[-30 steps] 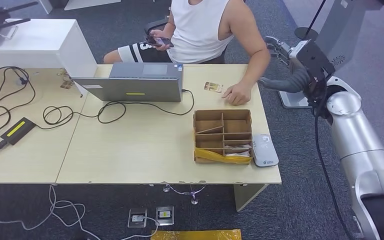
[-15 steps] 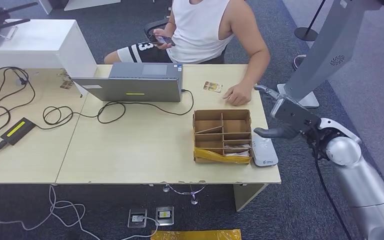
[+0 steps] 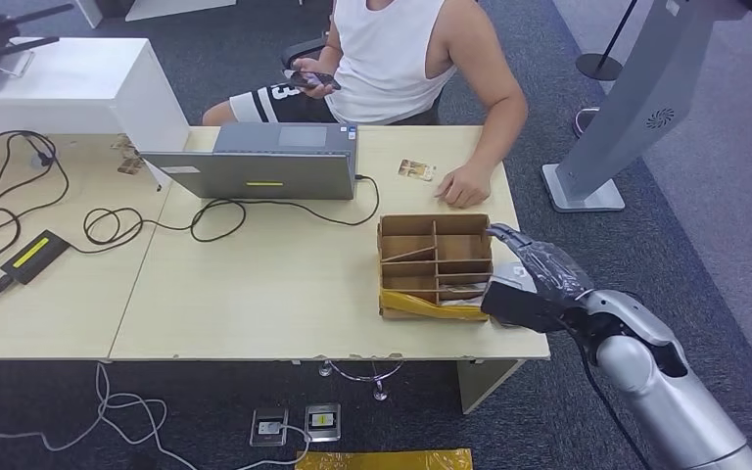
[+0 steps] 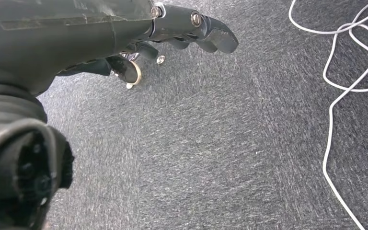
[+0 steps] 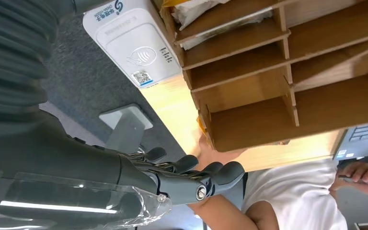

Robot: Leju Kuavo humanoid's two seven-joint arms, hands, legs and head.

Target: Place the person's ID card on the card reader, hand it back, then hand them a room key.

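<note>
While the ID card (image 3: 417,170) lies on the counter (image 3: 284,294) beside the person's hand (image 3: 465,185), within reach, the right hand (image 3: 527,279) hovers empty, fingers extended, over the card reader (image 5: 133,42).

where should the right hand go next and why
Probably down onto the card reader beside the brown divided box. The right hand hangs over the card reader at the table's near right corner with nothing in its fingers, while the card lies on the table beside the person's hand, so the card reader needs grasping first.
</note>
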